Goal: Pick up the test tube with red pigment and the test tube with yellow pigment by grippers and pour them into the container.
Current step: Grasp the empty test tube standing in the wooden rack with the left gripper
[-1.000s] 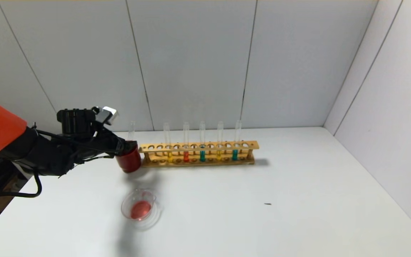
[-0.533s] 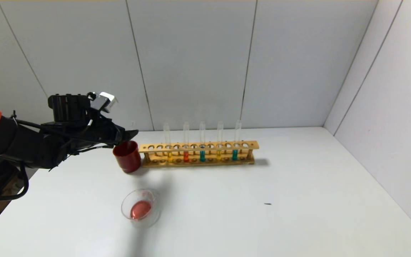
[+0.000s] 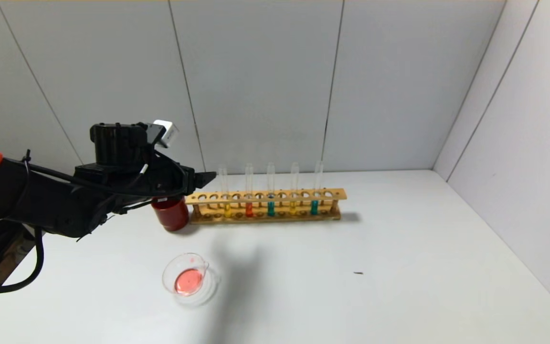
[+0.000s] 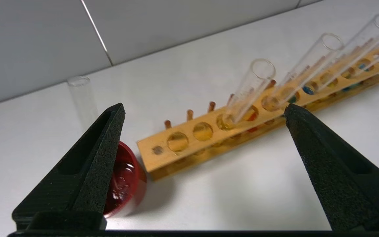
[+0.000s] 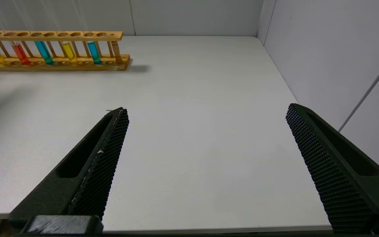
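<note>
The red test tube (image 3: 249, 198) and a yellow test tube (image 3: 227, 199) stand in the wooden rack (image 3: 303, 195); a second yellow tube (image 3: 293, 197) stands further right. My left gripper (image 3: 206, 177) is open and empty, hovering above the rack's left end, just left of the first yellow tube (image 4: 248, 89). In the left wrist view my left gripper (image 4: 204, 106) has its jaws wide apart. The container (image 3: 189, 279) sits on the table in front, holding red liquid. My right gripper (image 5: 206, 110) is open and empty over the bare table, out of the head view.
A dark red cup (image 3: 171, 213) stands at the rack's left end with an empty clear tube (image 4: 81, 98) in it. Two teal tubes (image 3: 270, 198) are also in the rack. Walls close the back and right of the white table (image 3: 399, 267).
My left gripper rose from the dark red cup, leaving the empty tube standing in it, and moved right to the rack's left end. The right arm has not moved.
</note>
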You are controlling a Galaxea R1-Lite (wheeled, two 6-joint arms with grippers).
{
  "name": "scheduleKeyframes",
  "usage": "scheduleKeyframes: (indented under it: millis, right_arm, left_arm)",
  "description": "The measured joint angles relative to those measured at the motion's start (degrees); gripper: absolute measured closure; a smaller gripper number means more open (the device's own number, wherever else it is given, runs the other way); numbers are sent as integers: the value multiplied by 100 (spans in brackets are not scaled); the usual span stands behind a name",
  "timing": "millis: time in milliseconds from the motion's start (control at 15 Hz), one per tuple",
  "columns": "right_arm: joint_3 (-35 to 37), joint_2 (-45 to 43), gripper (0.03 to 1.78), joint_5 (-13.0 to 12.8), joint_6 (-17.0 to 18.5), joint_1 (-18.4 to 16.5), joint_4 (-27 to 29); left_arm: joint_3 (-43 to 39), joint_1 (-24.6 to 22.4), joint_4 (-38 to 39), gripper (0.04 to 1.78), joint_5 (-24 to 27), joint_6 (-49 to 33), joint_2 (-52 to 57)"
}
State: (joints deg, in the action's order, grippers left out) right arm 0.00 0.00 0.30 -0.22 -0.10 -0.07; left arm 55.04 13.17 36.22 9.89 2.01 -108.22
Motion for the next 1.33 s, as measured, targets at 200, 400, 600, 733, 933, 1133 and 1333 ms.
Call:
scheduleKeyframes:
  millis: [200, 400, 600, 733, 933, 1133, 1333]
  right_arm:
    - [0, 0, 6, -1, 0, 0, 0]
    - [0, 0, 6, 0, 0, 0, 0]
    - [0, 0, 6, 0, -2, 0, 0]
    - [0, 0, 6, 0, -2, 0, 0]
    - [0, 0, 6, 0, -2, 0, 0]
    - [0, 0, 6, 2, -2, 0, 0]
    - [0, 0, 6, -1, 0, 0, 0]
  left_arm:
    - [-206, 234, 66, 12, -5, -91, -9]
    - [-269, 351, 383, 12, -7, -83, -179]
    - [-185, 393, 641, 12, -9, -80, -440]
    - [41, 406, 645, 12, -27, -80, -686]
    - [400, 386, 611, 12, -160, -78, -1042]
    - [634, 386, 590, 12, -171, -78, -1347]
    - [744, 386, 581, 12, -171, -76, -1541]
